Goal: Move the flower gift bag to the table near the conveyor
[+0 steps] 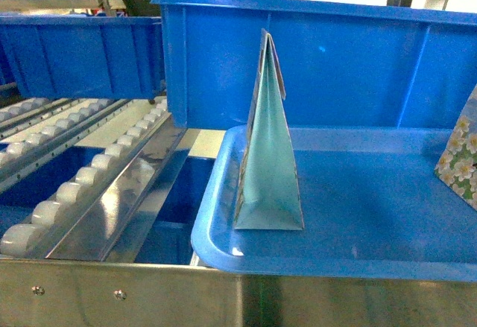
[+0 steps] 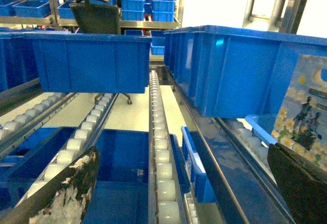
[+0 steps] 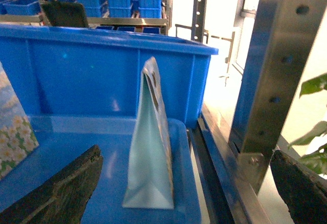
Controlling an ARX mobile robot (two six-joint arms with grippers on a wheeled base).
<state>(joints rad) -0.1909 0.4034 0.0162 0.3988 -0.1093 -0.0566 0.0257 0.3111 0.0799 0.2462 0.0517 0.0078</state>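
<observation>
A big blue bin (image 1: 320,59) stands right behind the tray (image 1: 358,223), and steel conveyor (image 1: 82,185) lanes with white rollers run to its left. A second, daisy-print bag (image 1: 460,159) sits at the tray's right edge. The gift bag (image 1: 267,156) stands upright in the tray near its left rim, seen edge-on: pale mint gusset, narrowing to the top, printed faces. The left hand (image 2: 184,193) and right hand (image 3: 186,193) both gape wide, holding nothing
</observation>
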